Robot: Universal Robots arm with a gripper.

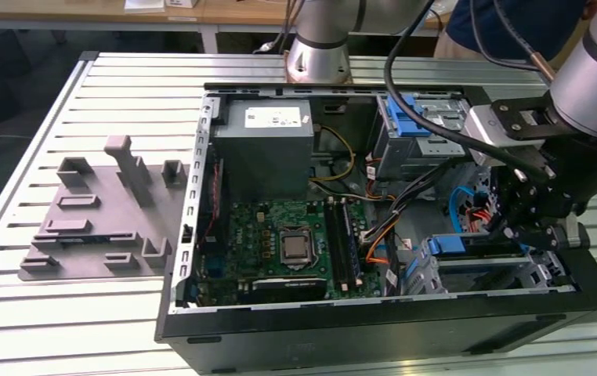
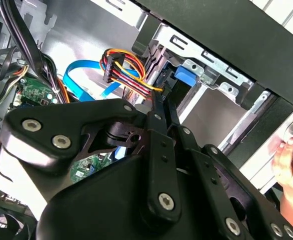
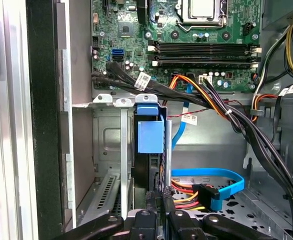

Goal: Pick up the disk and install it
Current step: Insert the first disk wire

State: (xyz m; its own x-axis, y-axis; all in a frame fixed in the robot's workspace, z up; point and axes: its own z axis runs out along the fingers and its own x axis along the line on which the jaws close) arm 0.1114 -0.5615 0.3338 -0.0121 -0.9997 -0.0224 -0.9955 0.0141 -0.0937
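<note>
We've got the pincer (image 3: 155,200) clamped on the disk (image 3: 150,131), standing on edge in the drive bay (image 3: 109,135) at the computer case's (image 1: 382,333) front corner. Risk: it snags the cables (image 3: 201,192) alongside and jams.

A grey moulded fixture (image 1: 105,215) is laid on the slatted table (image 1: 27,313), beside the open computer case (image 1: 382,329). A green motherboard (image 1: 277,243) is seen inside.

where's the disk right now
The disk stands on edge in the metal drive cage inside the computer case, clamped in the gripper.
</note>
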